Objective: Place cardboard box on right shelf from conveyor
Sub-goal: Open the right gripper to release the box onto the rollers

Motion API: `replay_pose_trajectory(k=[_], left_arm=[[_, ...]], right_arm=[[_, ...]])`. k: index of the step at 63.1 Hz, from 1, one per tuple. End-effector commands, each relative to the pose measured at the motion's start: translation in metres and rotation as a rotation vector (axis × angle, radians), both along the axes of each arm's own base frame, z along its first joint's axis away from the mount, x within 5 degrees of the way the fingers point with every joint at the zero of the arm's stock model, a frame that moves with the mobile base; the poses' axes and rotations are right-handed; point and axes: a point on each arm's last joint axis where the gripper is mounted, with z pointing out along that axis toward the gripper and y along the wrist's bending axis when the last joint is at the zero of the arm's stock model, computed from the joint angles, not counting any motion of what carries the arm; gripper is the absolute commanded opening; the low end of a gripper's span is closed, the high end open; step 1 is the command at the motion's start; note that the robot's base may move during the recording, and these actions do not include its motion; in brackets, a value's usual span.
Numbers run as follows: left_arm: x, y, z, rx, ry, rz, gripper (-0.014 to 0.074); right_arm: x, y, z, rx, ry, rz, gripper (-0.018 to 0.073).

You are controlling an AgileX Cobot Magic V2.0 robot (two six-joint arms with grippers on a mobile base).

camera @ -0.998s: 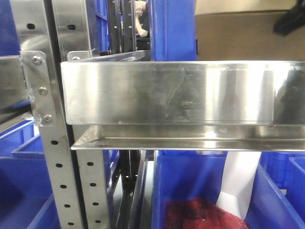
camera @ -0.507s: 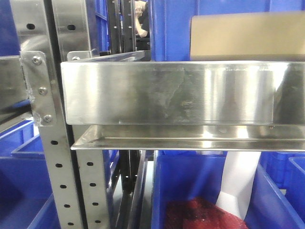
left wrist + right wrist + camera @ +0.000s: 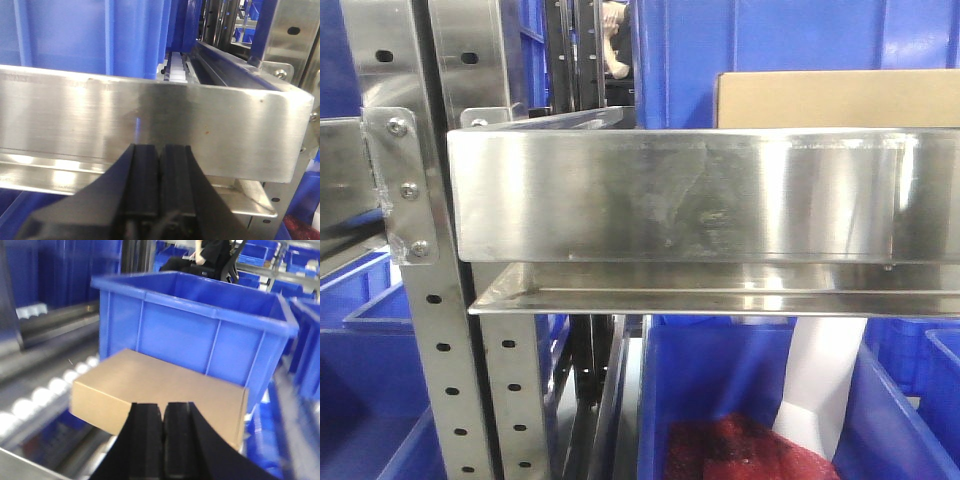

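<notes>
Cardboard box (image 3: 160, 397): lying behind the right shelf (image 3: 700, 195) lip, directly ahead of right gripper (image 3: 163, 440), long axis crosswise; right gripper pads pressed together, empty; left gripper (image 3: 160, 185) likewise closed, farther off.

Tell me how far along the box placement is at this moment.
Nearly done. The cardboard box sits behind the right shelf's front lip, in front of a blue bin. The right tool is shut and empty just short of the box, so the box looks released. The left tool is shut, idle before the steel lip. Left: back the arms away. Whether the box rests flat is hidden.
</notes>
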Motion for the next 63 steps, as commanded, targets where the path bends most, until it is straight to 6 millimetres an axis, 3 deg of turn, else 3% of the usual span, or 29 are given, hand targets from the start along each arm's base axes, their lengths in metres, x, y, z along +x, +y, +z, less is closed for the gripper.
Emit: replay_pose_trajectory(k=[1,46,56,63], left_arm=[[-0.001,0.0,0.009,-0.013,-0.098,0.001,-0.0119],[-0.001,0.0,0.009,-0.013,-0.098,0.001,-0.0119],[-0.001,0.0,0.009,-0.013,-0.098,0.001,-0.0119],[-0.001,0.0,0.009,-0.013,-0.098,0.001,-0.0119]], right_arm=[[-0.006,-0.001,0.016,0.072,-0.116,0.001,0.0057],[-0.006,-0.002,0.013,0.069,-0.126,0.0,0.0057],[-0.012,-0.006,-0.002,0.018,-0.14,-0.04,0.0057],[-0.022,-0.014,-0.023,0.045,-0.185,-0.119,0.0057]])
